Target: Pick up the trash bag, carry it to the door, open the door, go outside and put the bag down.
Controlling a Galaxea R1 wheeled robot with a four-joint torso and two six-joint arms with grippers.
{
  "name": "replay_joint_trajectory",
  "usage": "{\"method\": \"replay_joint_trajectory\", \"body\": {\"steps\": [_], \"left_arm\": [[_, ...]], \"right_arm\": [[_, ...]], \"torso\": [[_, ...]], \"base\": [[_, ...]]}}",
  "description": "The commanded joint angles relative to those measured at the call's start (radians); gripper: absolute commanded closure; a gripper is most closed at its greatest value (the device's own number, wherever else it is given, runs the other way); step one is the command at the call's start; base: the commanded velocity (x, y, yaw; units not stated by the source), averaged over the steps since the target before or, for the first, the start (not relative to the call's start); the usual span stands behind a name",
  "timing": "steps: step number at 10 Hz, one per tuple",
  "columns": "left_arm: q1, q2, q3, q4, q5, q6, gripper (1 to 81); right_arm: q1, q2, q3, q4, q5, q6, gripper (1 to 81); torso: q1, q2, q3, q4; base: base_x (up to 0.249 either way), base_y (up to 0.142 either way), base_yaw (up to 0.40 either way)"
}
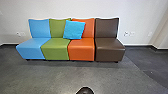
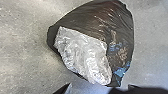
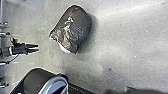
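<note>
Lifting the trash bag [image 3: 75, 30] off the floor [image 3: 125, 55] and everything after are undone; left gripper [image 3: 38, 48] spread, empty; right gripper, cannot tell.

Head view forward; wrist views downward

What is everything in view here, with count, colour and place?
armless chairs: four, blue, green, orange, brown, in a row by the wall
pillow: one, bright blue, leaning across green and orange backrests
trash bag: one, dark with whitish plastic, on the floor
wall: white, behind the chairs
baseboard: dark, along the wall's foot
floor: grey, beneath everything
left gripper: one, black, in right wrist view, fingers apart
</note>
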Motion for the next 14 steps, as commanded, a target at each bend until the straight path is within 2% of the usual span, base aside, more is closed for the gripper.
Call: {"method": "replay_joint_trajectory", "body": {"steps": [1,2,3,4,8,9,10,11,13,14], "left_arm": [[-0.120,-0.026,0.008,-0.027,0.079,-0.002,1.0],[-0.120,-0.025,0.006,-0.028,0.085,-0.002,1.0],[-0.137,-0.025,0.006,-0.028,0.085,-0.002,1.0],[-0.160,-0.022,0.006,-0.037,0.086,-0.002,1.0],[-0.214,0.021,0.005,-0.070,0.105,-0.002,1.0],[-0.220,0.039,-0.004,-0.068,0.111,-0.002,1.0],[-0.231,0.059,-0.018,-0.065,0.113,-0.002,1.0],[-0.254,0.078,-0.030,-0.054,0.116,-0.002,1.0],[-0.307,0.101,-0.061,-0.054,0.189,-0.002,1.0],[-0.326,0.110,-0.075,-0.053,0.197,0.000,1.0]], "right_arm": [[0.099,-0.043,0.020,0.043,-0.053,-0.002,1.0],[0.100,-0.043,0.015,0.046,-0.055,-0.001,1.0],[0.100,-0.043,0.015,0.046,-0.055,-0.002,1.0],[0.102,-0.043,0.015,0.046,-0.055,-0.002,1.0],[0.099,-0.039,0.009,0.043,-0.055,-0.002,1.0],[0.102,-0.038,0.006,0.043,-0.055,-0.002,1.0],[0.102,-0.033,0.001,0.046,-0.055,-0.002,1.0],[0.106,-0.023,0.001,0.046,-0.055,-0.001,1.0],[0.110,-0.007,0.000,0.045,-0.055,-0.001,1.0],[0.110,-0.004,-0.003,0.045,-0.055,-0.002,1.0]], "torso": [[0.063,-0.097,-0.091,0.000],[0.084,-0.131,-0.123,0.000],[0.105,-0.164,-0.061,0.000],[0.123,-0.191,-0.086,0.000],[0.199,-0.310,-0.103,0.000],[0.224,-0.351,-0.136,0.000],[0.245,-0.384,-0.197,0.000],[0.261,-0.403,-0.200,0.000],[0.293,-0.403,-0.238,0.000],[0.298,-0.403,-0.237,0.000]], "base": [[0.000,0.000,0.000],[0.000,0.000,0.000],[0.000,0.000,0.000],[0.000,0.000,0.000],[0.000,0.000,0.000],[0.000,0.000,0.000],[0.000,0.000,0.000],[0.000,0.000,0.000],[0.000,0.000,0.000],[0.000,0.000,0.000]]}}
